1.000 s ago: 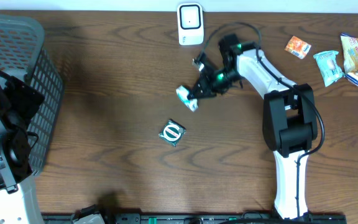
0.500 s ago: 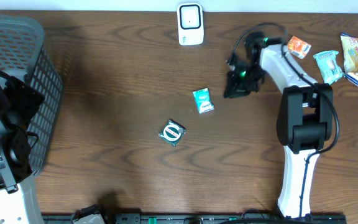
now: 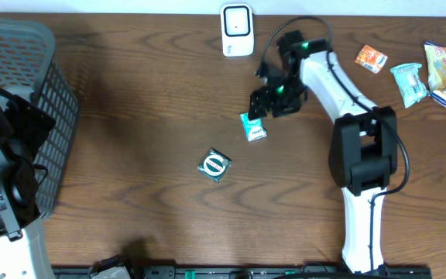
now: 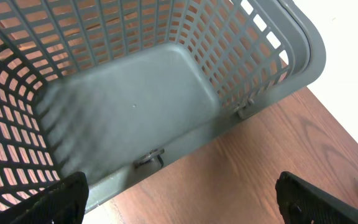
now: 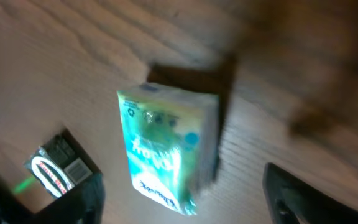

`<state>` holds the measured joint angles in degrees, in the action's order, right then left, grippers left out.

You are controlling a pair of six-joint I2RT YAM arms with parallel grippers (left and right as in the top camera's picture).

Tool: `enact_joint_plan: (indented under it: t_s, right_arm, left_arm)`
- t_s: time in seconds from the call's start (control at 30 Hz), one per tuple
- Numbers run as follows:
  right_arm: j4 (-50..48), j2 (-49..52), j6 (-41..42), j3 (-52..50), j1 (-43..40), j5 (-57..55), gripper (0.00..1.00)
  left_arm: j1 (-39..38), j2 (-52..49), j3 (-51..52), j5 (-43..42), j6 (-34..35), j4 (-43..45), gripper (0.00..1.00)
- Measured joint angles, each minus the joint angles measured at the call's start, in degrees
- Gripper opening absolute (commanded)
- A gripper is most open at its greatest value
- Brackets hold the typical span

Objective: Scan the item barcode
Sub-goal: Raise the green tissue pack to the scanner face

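Right gripper (image 3: 259,106) is hanging with jaws standing apart, gripping nothing. In the wrist view both fingers (image 5: 73,198) are sitting wide of the pack (image 5: 166,149), not touching it. Pack is lying flat on the table (image 3: 130,194), printed face up, just beside the gripper and well apart from the scanner (image 3: 237,29) at the far edge. Dark packet (image 3: 214,165) is lying near it, toward the front. Left gripper (image 4: 179,190) is idling with jaws wide, facing the basket (image 4: 278,56), carrying nothing.

Handling call: pack is looking light and soft, film-wrapped, so probably slippery and squashing under a hard pinch (tissues, I'm guessing). I'm suggesting taking it across the short width, fingers on the two long edges near mid-length, moderate squeeze, so it isn't pivoting. Not seeing a barcode on the up face, and the picture is blurring, so it's likely underneath or on an end. Whichever face is carrying it needs leaving free for the scanner. Risk: thin pack on a flat table, fingers skidding over the top instead of catching the edges.
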<state>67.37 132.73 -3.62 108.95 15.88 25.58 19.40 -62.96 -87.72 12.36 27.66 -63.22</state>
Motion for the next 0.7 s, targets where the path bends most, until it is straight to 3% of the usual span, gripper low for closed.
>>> enact_joint_plan:
  t_s: [0.13,0.23,0.27,0.53,0.7]
  right_arm:
    - [-3.48,0.00,0.15,-4.55,0.37,0.79,0.44]
    - [-4.31,0.00,-0.11,-6.34,0.09,2.14,0.04]
    - [-4.37,0.00,0.04,-6.49,0.09,2.51,0.01]
    - [-3.96,0.00,0.26,-5.70,-0.50,6.75,0.01]
    - [-4.20,0.00,0.26,2.54,-2.62,16.46,0.01]
  left_arm:
    - [0.00,0.00,0.00,0.00,0.00,0.00,0.95]
    - [0.00,0.00,0.00,0.00,0.00,0.00,0.95]
    - [0.00,0.00,0.00,0.00,0.00,0.00,0.95]
    - [0.00,0.00,0.00,0.00,0.00,0.00,0.95]
    - [0.00,0.00,0.00,0.00,0.00,0.00,0.95]
